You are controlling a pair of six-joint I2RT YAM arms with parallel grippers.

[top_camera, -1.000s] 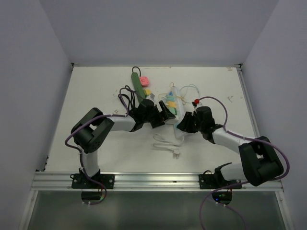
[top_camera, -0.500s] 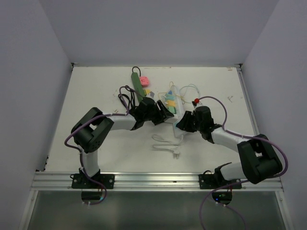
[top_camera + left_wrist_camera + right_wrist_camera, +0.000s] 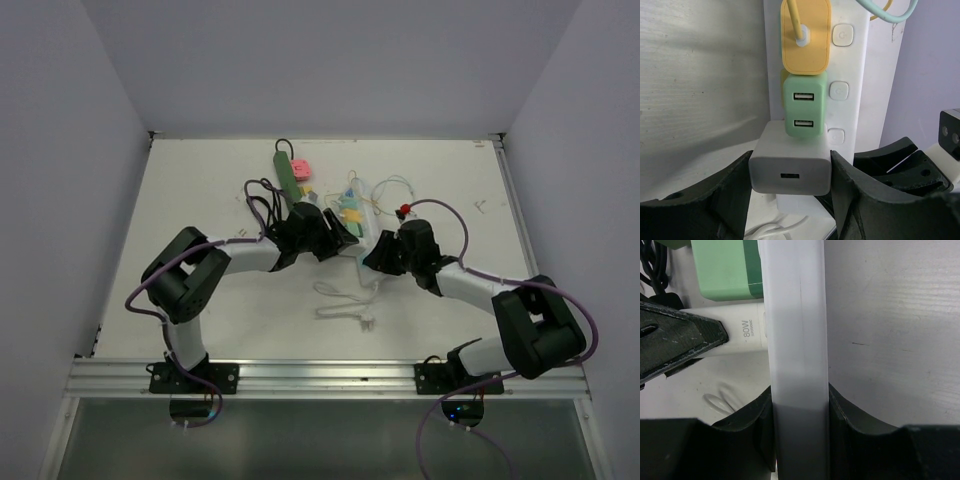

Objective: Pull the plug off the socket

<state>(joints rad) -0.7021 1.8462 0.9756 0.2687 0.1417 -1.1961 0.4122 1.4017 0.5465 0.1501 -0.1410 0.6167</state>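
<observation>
So, both grasps look set and only the pull is left: my left jaws pinch the white plug (image 3: pixel 790 172), seated in the power strip (image 3: pixel 797 315) on the counter (image 3: pixel 200 190) beside the green adapter (image 3: pixel 802 110), while my right jaws clamp the strip.

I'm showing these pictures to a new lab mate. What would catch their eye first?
Both arms meet mid-table over a white power strip. In the left wrist view, the left gripper clamps a white charger, plugged in just below a green charger and a yellow charger. The right gripper pinches the strip's body between its fingers, apparently bracing it.
</observation>
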